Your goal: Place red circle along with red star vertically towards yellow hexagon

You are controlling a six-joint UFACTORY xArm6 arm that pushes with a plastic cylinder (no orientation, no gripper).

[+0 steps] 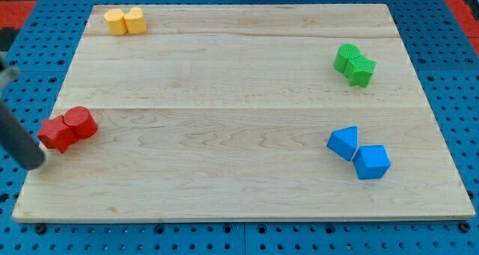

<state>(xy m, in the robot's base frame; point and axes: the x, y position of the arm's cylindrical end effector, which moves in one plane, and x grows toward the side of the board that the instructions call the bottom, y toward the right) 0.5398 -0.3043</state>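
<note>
The red circle (81,123) and the red star (57,134) lie touching at the view's left edge of the wooden board (239,83), the star lower left of the circle. The yellow hexagon (115,21) sits at the view's top left, touching a second yellow block (135,20). My dark rod comes in from the view's left edge. My tip (35,163) is just below and left of the red star, very close to it.
A green circle (346,57) and green star (361,70) touch at the view's right. A blue triangle (343,142) and blue cube (371,162) sit at the lower right. A blue pegboard (449,60) surrounds the board.
</note>
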